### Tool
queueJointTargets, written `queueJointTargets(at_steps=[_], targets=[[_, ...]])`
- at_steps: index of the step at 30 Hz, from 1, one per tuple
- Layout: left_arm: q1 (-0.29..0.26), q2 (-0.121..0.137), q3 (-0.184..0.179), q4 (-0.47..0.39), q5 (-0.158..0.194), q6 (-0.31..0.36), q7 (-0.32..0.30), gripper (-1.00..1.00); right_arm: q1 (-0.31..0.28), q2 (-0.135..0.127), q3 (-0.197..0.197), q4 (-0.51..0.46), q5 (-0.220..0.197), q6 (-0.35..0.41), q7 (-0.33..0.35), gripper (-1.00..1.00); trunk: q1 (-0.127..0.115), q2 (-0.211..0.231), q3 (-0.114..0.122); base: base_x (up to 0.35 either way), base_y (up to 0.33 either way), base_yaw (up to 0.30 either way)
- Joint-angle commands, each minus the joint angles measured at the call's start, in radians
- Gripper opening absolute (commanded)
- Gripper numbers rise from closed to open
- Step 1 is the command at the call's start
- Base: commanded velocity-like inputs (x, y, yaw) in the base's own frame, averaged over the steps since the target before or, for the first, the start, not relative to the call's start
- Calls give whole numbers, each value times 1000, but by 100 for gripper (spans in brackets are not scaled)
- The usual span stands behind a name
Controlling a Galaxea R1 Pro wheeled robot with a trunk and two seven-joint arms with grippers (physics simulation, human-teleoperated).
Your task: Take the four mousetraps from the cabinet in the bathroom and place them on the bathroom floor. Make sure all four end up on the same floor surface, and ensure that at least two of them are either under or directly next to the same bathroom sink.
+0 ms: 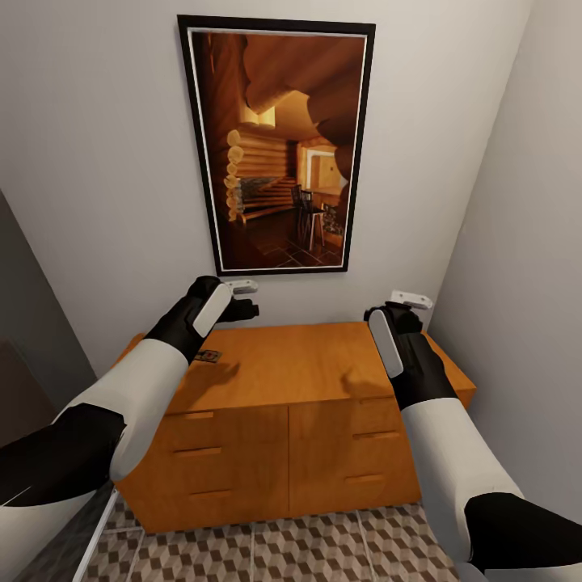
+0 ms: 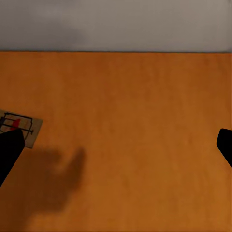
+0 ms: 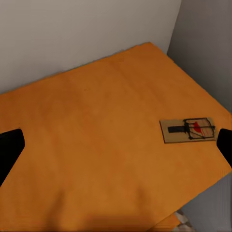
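Observation:
The orange-brown cabinet (image 1: 299,380) stands against the wall ahead, with the patterned bathroom floor (image 1: 323,550) in front of it. One mousetrap (image 1: 208,355) lies on the left part of its top, partly behind my left arm. It also lies beside one fingertip of my open left gripper (image 2: 116,150) as the mousetrap (image 2: 19,126). A second mousetrap (image 3: 187,130) rests near the top's right corner, close to one fingertip of my open right gripper (image 3: 116,150). Both grippers, left (image 1: 246,299) and right (image 1: 400,309), hover empty above the cabinet top (image 2: 130,106). The sink is out of view.
A large framed picture (image 1: 279,145) hangs on the back wall above the cabinet. A grey side wall (image 1: 525,242) closes in tight on the right. A dark panel (image 1: 32,347) stands at the left. The drawers have slim bar handles (image 1: 198,452).

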Motion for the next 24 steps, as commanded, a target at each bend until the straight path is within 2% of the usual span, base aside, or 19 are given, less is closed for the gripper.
queueJointTargets(at_steps=[1,10,17,24], targets=[[-1,0,-4,-1,10,2,9,100,-1,0,1,-1,-10,6,-10,100,0,-1,-1,0,0,0],[-1,-3,-4,-1,11,1,8,100,1,7,-3,1,-10,5,-13,100,0,-1,-1,0,0,0],[5,-5,-4,-1,11,1,8,100,8,3,-8,4,-10,0,-14,100,0,-1,-1,0,0,0],[10,-5,-3,-2,12,-1,8,100,10,9,-49,5,-11,-2,-14,100,0,-1,-1,0,0,0]])
